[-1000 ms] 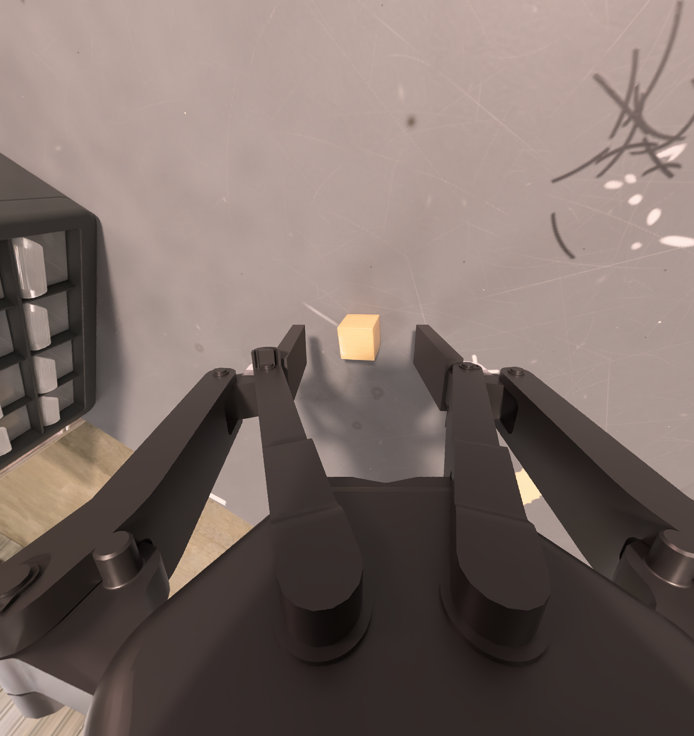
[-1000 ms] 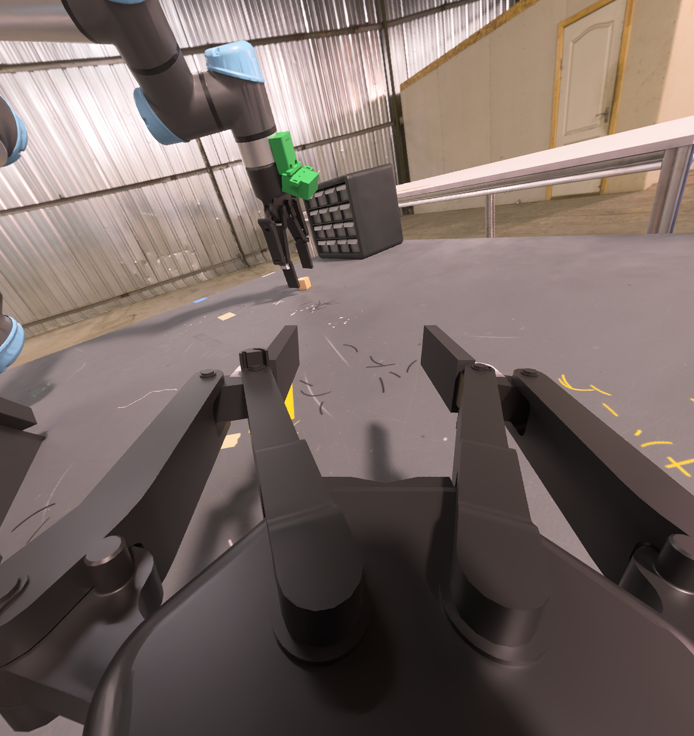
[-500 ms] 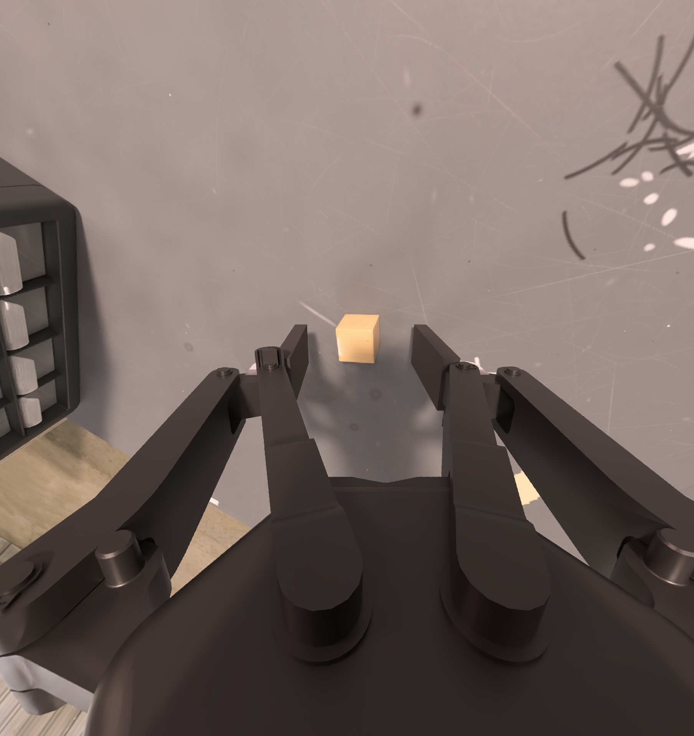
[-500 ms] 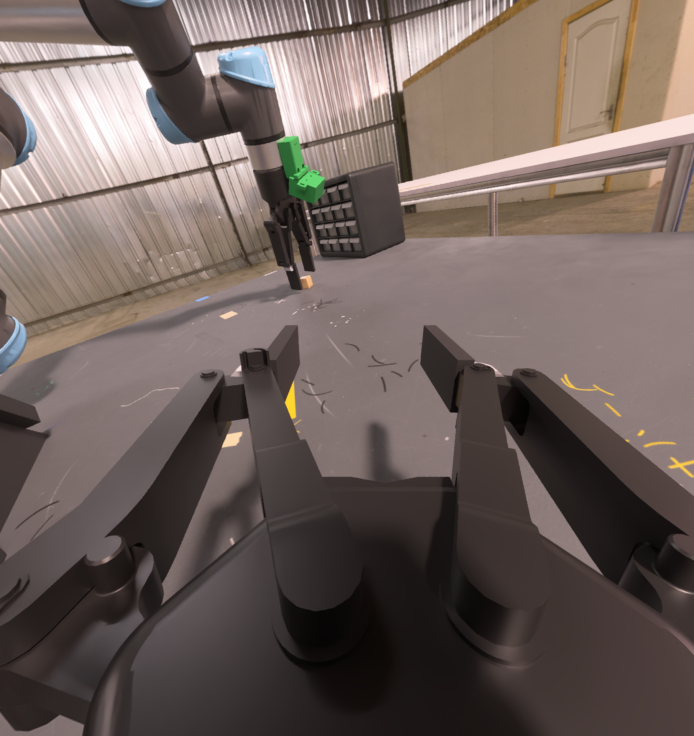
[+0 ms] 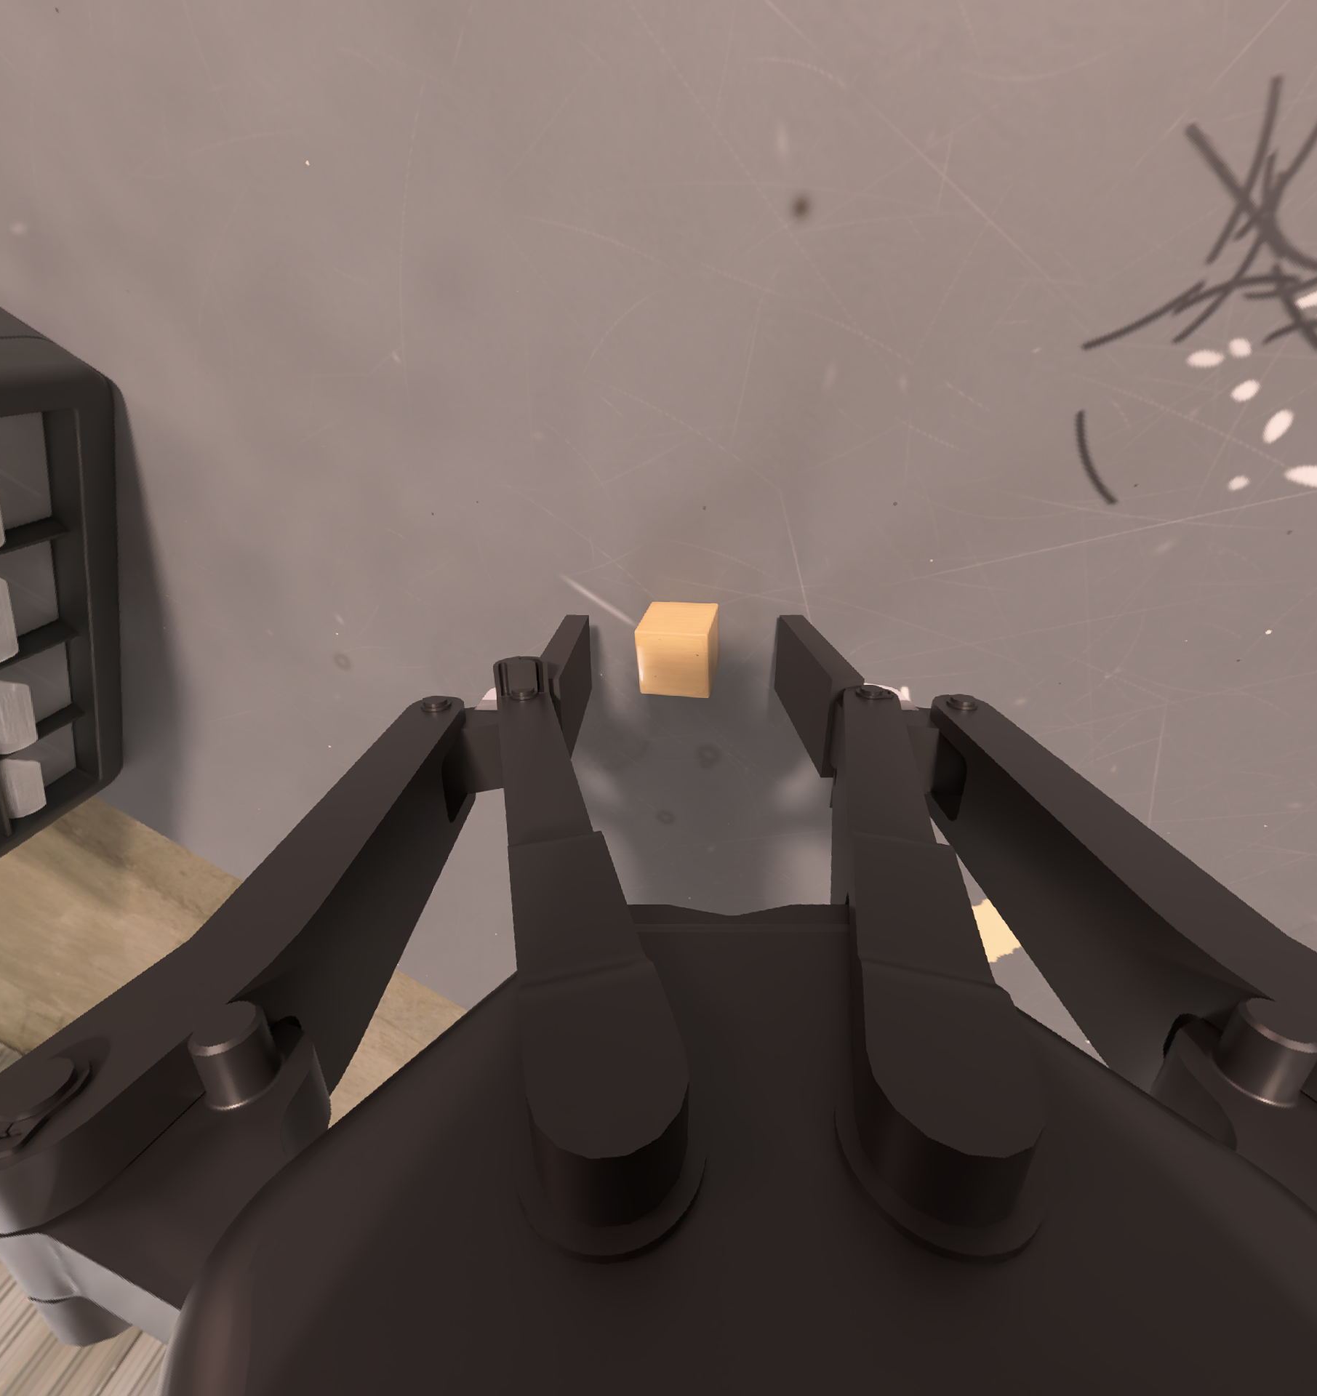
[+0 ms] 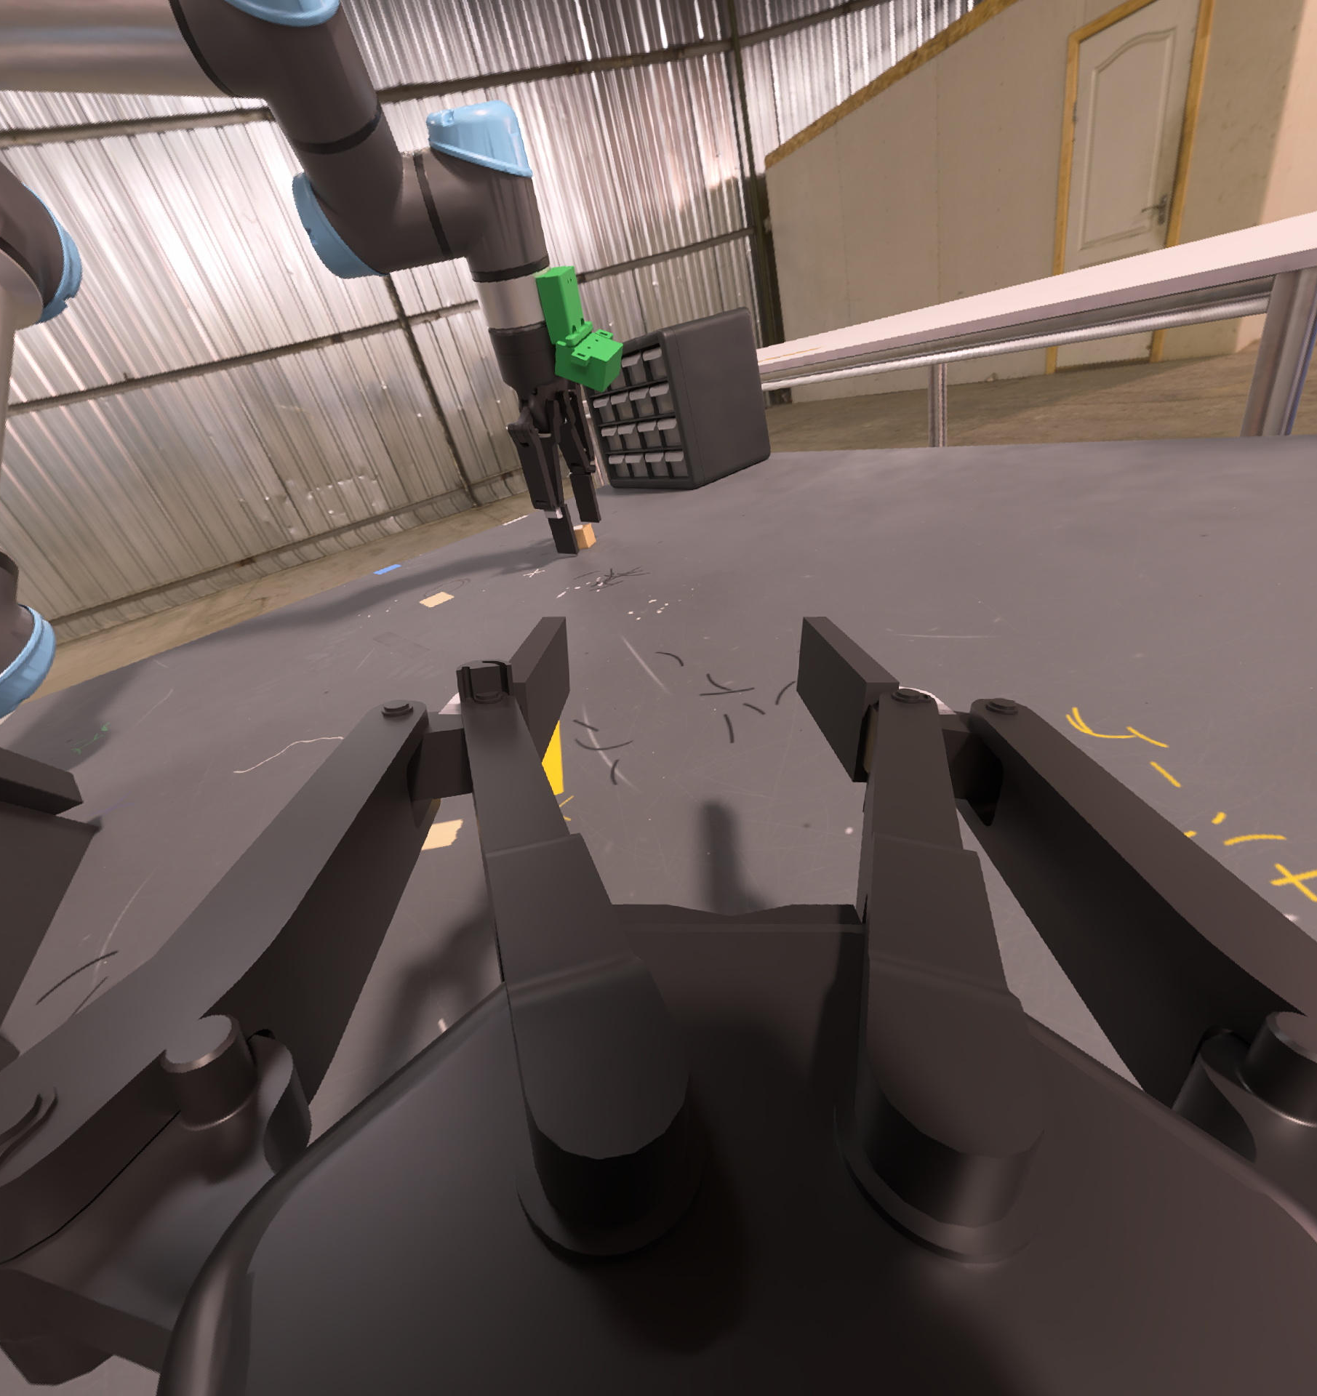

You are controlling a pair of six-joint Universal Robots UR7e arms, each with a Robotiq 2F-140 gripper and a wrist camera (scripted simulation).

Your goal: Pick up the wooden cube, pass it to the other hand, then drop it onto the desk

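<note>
A small light wooden cube (image 5: 675, 648) rests on the grey desk (image 5: 489, 340). My left gripper (image 5: 681, 642) is open, its fingertips on either side of the cube with gaps to both, close above the desk. In the right wrist view the cube (image 6: 584, 535) shows far off beside the left gripper's fingers (image 6: 564, 529). My right gripper (image 6: 684, 653) is open and empty, held above the desk far from the cube.
A dark drawer cabinet (image 5: 28, 604) stands on the desk left of the cube in the left wrist view, and behind it to the right in the right wrist view (image 6: 678, 400). The desk edge and wooden floor (image 5: 88, 944) lie at lower left. A metal railing (image 6: 1055, 310) runs behind the desk.
The left gripper has moved slightly closer to the cube, which now sits more between the fingertips. The right gripper has barely moved.
</note>
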